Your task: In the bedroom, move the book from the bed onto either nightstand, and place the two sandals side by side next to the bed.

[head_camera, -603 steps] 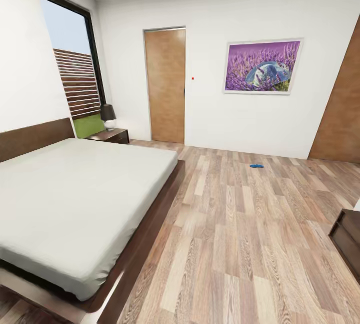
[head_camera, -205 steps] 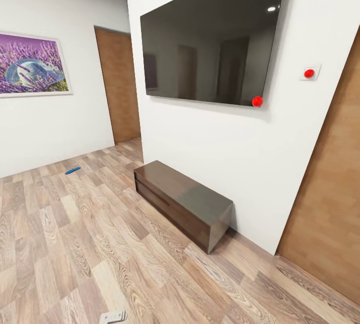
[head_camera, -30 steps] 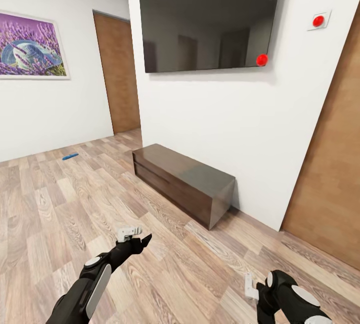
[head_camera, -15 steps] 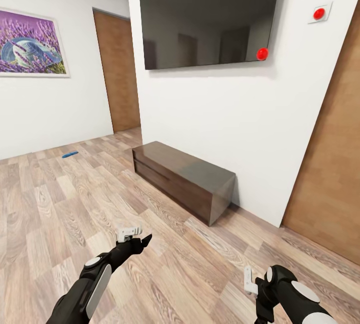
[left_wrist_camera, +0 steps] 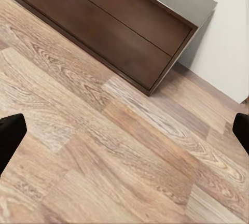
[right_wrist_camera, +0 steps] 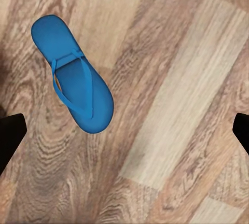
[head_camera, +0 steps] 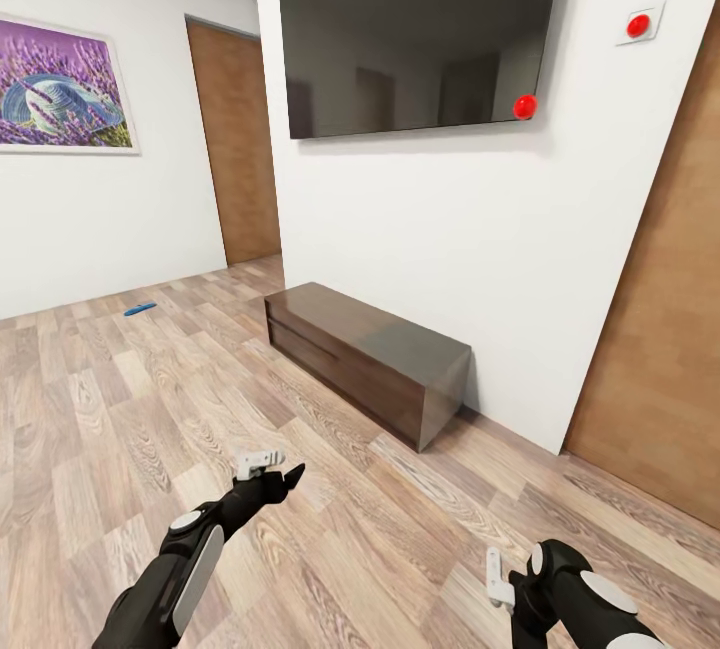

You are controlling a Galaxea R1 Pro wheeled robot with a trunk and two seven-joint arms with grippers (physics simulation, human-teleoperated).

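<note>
One thin blue sandal [right_wrist_camera: 71, 73] lies flat, probably floppy; pinch an edge. Right claw [right_wrist_camera: 124, 125] gapes wide, empty.

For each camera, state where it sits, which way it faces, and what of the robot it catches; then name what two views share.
Head view: on the head, facing forward and down at the wood floor, a low cabinet, a far sandal; left gripper and right gripper show.
Left wrist view: on the left arm, facing the floor and cabinet; dark fingertips at the edges.
Right wrist view: on the right arm, facing down at a blue sandal.
Shared: head and left wrist views both hold the cabinet.
</note>
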